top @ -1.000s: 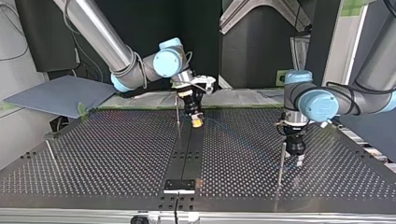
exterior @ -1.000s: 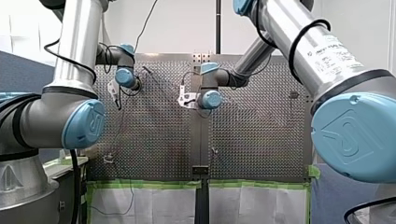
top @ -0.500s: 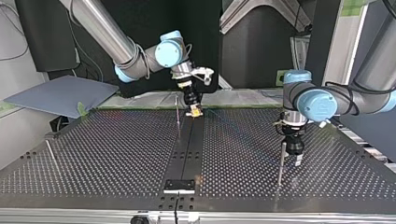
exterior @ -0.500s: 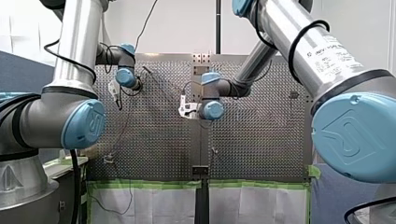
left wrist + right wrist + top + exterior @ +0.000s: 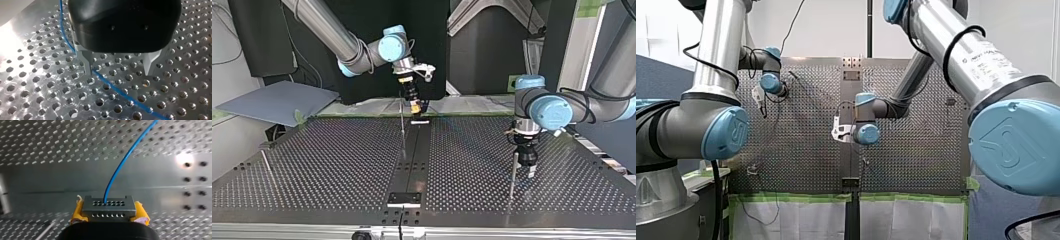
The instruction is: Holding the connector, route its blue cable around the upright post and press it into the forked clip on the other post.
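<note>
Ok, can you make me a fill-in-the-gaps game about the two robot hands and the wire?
1. My right gripper has its jaws shut on a small grey ____.
2. The cable that comes out of it is ____ in colour.
3. My left gripper has its jaws ____, clamped on nothing.
4. The pads on my right gripper are ____.

Missing words: connector, blue, open, yellow.

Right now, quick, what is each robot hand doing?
My left gripper: open, holding nothing; the blue cable runs past it.
My right gripper: closed on the connector.
</note>
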You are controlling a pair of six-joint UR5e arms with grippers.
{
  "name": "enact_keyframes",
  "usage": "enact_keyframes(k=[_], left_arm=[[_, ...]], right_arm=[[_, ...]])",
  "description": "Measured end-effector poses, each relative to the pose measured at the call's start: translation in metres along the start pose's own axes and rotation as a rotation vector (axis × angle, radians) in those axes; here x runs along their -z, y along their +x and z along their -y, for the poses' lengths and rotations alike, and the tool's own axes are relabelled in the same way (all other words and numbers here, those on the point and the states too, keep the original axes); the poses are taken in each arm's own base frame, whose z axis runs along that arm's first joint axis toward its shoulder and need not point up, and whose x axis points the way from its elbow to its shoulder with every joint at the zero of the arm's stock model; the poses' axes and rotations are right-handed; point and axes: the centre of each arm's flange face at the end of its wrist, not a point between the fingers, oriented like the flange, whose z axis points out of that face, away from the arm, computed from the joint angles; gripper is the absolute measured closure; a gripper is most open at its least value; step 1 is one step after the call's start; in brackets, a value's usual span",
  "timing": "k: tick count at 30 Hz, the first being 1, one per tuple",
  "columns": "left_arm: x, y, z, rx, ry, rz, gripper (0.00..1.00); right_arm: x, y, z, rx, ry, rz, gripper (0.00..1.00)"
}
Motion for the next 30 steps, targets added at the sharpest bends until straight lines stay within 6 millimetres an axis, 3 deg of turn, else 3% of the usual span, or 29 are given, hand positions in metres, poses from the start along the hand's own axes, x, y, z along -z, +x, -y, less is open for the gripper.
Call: enact_keyframes(k=[3, 20, 30], left_arm=[[0.000, 0.000, 0.001, 0.000, 0.001, 0.000, 0.00], [0.001, 0.001, 0.001, 0.000, -0.013, 0.003, 0.00], [0.001, 0.000, 0.000, -0.001, -0.023, 0.005, 0.00]], right_arm=[[0.008, -0.025, -0.003, 0.007, -0.024, 0.029, 1.00], [0.021, -0.120, -0.020, 0.032, -0.093, 0.141, 1.00], [0.051, -0.190, -0.043, 0.039, -0.149, 0.211, 1.00]])
